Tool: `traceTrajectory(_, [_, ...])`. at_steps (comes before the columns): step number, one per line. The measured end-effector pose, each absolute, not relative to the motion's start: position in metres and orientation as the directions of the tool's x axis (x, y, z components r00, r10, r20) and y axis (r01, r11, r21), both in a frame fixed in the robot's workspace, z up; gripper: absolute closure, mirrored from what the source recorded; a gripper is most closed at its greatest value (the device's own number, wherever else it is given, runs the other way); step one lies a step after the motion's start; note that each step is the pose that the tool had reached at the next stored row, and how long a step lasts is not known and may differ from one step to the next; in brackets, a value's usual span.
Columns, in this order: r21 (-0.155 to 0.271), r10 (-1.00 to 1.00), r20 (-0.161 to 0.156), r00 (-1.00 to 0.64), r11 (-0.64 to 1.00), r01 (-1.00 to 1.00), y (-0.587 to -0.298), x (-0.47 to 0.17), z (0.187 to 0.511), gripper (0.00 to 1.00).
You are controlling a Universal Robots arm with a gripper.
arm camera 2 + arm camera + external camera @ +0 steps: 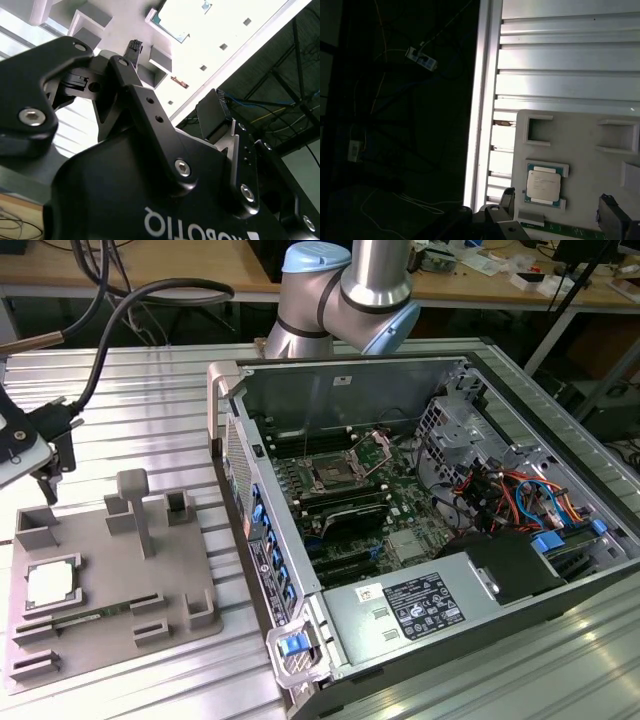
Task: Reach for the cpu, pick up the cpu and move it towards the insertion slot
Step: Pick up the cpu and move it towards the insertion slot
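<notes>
the gripper [556,199], fingers [609,212] spread wide, hovers above the cpu [543,186], which lies in its recess on the grey tray [580,135] (well apart from the insertion slot [330,477] inside the open computer case [340,390]), so a clean grasp likely means centring over the chip and descending squarely.

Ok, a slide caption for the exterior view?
Open gripper above the grey tray holding the cpu; insertion slot sits in the opened case.

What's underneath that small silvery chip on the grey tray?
The cpu lies in a framed recess of the grey plastic tray; the recess floor beneath it is covered, so unseen.
</notes>
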State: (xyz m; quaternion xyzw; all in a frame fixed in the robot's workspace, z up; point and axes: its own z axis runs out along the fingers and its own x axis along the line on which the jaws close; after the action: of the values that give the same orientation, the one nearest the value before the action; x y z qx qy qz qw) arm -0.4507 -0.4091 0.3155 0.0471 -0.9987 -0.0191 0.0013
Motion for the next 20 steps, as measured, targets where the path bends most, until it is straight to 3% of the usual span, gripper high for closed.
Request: traceTrajectory(20, [0.038, -0.094, 0.001, -0.996, 0.995, -0.094, -0.4092, -0.4507, 0.3111, 0.28])
